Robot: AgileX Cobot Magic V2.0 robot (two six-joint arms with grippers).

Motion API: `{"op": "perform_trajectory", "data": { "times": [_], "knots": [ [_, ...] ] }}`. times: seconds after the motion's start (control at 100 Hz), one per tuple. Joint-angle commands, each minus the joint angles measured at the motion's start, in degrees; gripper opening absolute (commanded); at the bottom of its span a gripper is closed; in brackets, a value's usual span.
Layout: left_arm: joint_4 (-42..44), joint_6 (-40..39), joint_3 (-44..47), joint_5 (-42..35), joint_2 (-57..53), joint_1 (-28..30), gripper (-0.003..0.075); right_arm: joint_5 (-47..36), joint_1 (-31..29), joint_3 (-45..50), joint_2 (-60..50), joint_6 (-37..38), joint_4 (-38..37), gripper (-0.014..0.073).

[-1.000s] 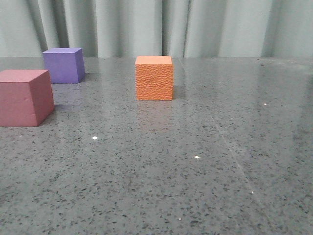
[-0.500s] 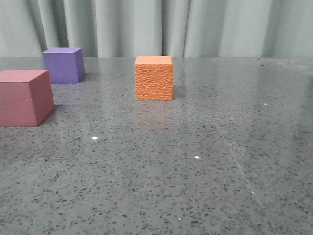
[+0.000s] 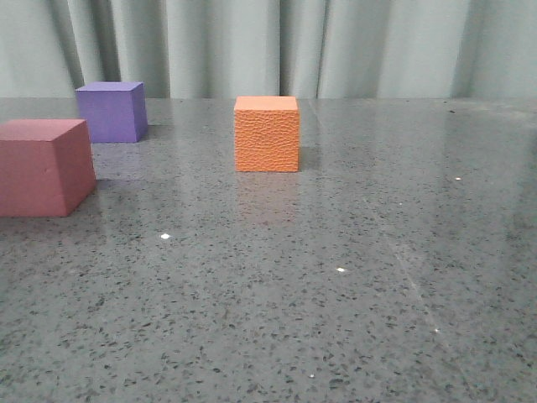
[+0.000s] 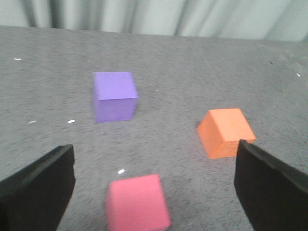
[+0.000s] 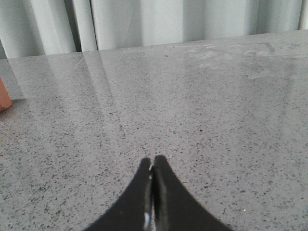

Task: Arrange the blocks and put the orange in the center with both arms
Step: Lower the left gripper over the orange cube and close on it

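Front view, compared against the two earlier frames: all three cubes sit a hair further right in the picture. Orange cube (image 3: 267, 134), purple cube (image 3: 112, 112) and pink cube (image 3: 44, 168) shift by the same small amount, and so do the bright specks on the counter (image 3: 336, 277). Spacing between the cubes is unaltered, so it is the view that shifted, and nothing on the counter moved.
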Motion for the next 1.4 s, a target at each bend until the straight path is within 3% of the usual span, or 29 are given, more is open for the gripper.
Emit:
{"op": "perform_trajectory", "data": {
  "times": [0.0, 0.33, 0.57, 0.74, 1.14, 1.39],
  "knots": [
    [-1.25, -0.43, -4.97, -6.73, 5.42, -4.13, 0.064, -4.66, -0.35, -0.78, -1.36, -0.35, 0.11, -0.0119],
    [15.33, -19.41, -19.8, -8.29, 28.07, -19.08, 0.064, -4.66, -0.35, -0.78, -1.36, -0.35, 0.11, -0.0119],
    [24.41, -33.52, -28.67, -5.5, 39.76, -24.01, 0.064, -4.66, -0.35, -0.78, -1.36, -0.35, 0.11, -0.0119],
    [25.58, -33.88, -32.06, -1.88, 44.57, -25.56, 0.064, -4.66, -0.35, -0.78, -1.36, -0.35, 0.11, -0.0119],
    [26.36, -33.88, -32.06, -5.51, 45.29, -25.68, 0.064, -4.66, -0.35, -0.78, -1.36, -0.35, 0.11, -0.0119],
    [26.84, -33.97, -32.06, -3.13, 48.98, -25.69, 0.064, -4.66, -0.35, -0.78, -1.36, -0.35, 0.11, -0.0119]
  ]
}}
